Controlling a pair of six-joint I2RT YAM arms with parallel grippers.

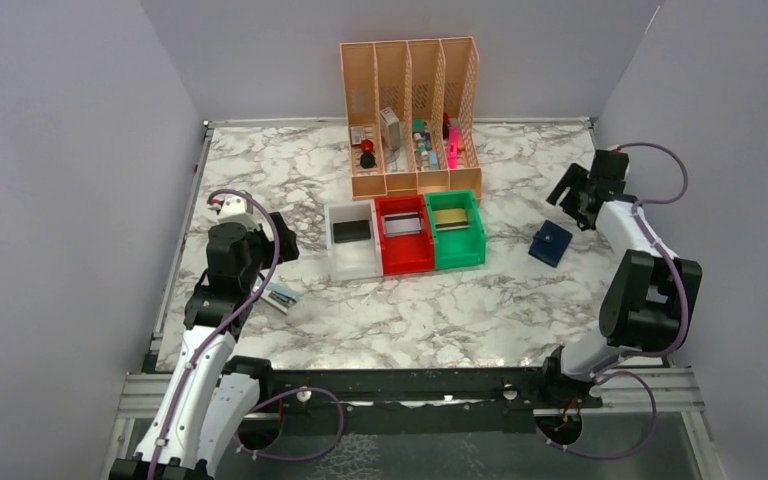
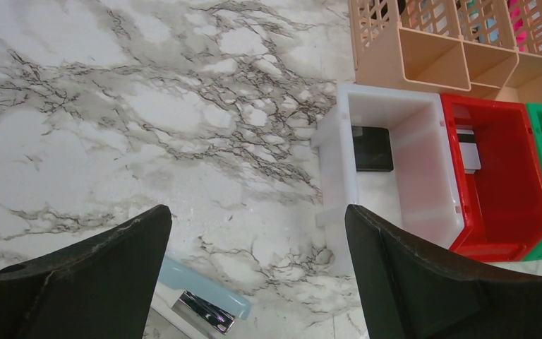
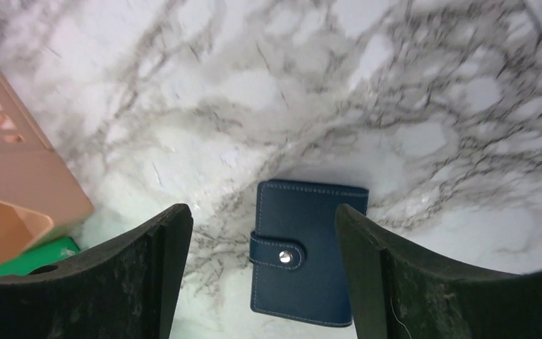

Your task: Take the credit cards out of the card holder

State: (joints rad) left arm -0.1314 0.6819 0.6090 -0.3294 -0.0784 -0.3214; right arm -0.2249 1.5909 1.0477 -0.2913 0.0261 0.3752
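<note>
card holder (image 3: 309,253) snapped shut, flat on table (image 1: 440,310) at right, apart from the bins; right fingers (image 3: 113,289) spread wide above it, clear of it; left fingers (image 2: 99,282) wide apart, holding nothing, over table left of white bin (image 2: 335,155); black card (image 1: 351,231) in white bin; silver card (image 1: 405,225) in red bin (image 1: 407,262); gold card (image 1: 449,217) in green bin (image 1: 460,255)

Bright, even light, soft shadows.
Beyond the right jaws the marble (image 3: 395,85) smears with blur; the holder (image 3: 310,268) between them looks sharper. Between the left jaws, a glint on a metal clip (image 2: 201,311).
</note>
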